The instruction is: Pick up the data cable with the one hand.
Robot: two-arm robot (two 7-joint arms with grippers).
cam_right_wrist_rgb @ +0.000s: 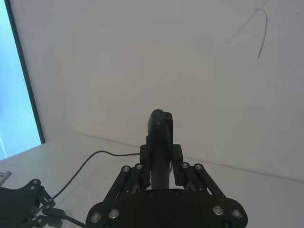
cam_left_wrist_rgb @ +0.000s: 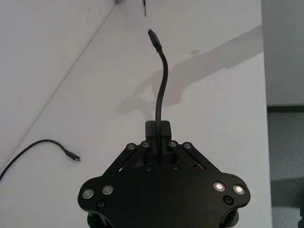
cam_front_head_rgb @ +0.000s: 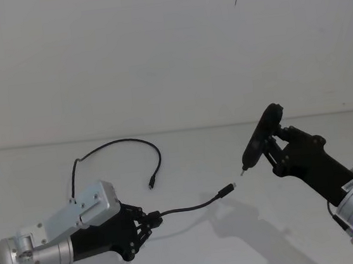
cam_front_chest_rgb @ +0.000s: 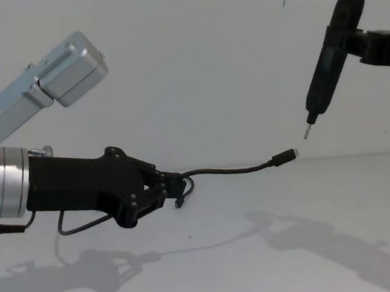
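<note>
Over the white table [cam_front_head_rgb: 196, 251], the left gripper [cam_front_head_rgb: 153, 221] is clamped on the data cable [cam_front_head_rgb: 191, 207] near one end, its plug [cam_front_head_rgb: 226, 190] jutting clear of the surface (the rest loops behind). The right gripper [cam_front_head_rgb: 272, 146] grips a pen-shaped tool [cam_front_head_rgb: 256, 142] just beside that plug. Grasp looks made; next, I judge, bringing the tool's tip to the plug.

Plain white wall [cam_front_head_rgb: 155, 58] behind a white table [cam_front_head_rgb: 197, 257]

The data cable [cam_front_head_rgb: 124, 140] – its middle stretch – is hidden behind the left gripper [cam_front_head_rgb: 156, 218].
</note>
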